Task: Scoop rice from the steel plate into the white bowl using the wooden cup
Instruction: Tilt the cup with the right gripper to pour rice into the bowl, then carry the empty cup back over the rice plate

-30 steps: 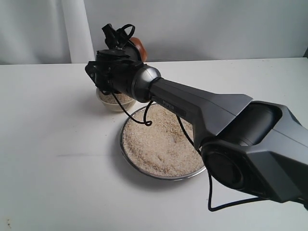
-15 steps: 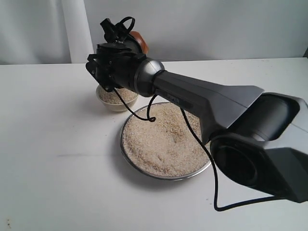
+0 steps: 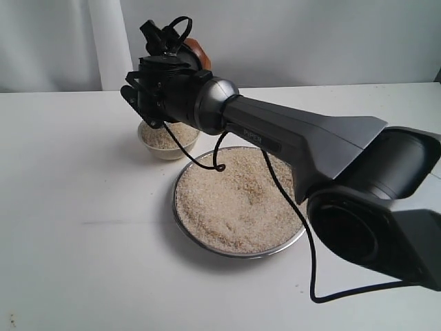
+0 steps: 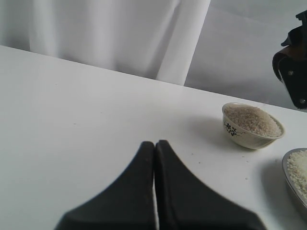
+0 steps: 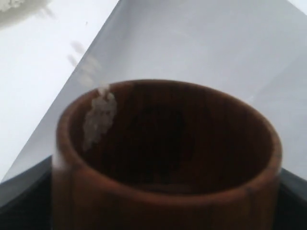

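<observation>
1. The right gripper [image 3: 178, 49] is raised over the far left part of the white table [image 3: 83, 227]. Its jaws are clamped on the two sides of the wooden cup [image 3: 198, 56].
2. In the exterior view the cup is above the white bowl [image 3: 167, 146] and a little behind it, well clear of its rim. Only a reddish-brown part of the cup shows past the gripper.
3. The right wrist view looks straight into the dark mouth of the cup. A small patch of rice [image 5: 98, 120] lies on the inner wall, close to the lip. A few blurred grains are just outside the rim (they look loose in the air).
4. The bowl holds a low heap of rice, about level with its rim.
5. The steel plate [image 3: 180, 222] stands on the table just beside the bowl, on the nearer side. Rice covers almost all of its surface. The cup is well apart from this plate.
6. The left gripper [image 4: 154, 153] has its two dark fingers pressed together with nothing between them. It is raised over bare table, away from the bowl and the plate.
</observation>
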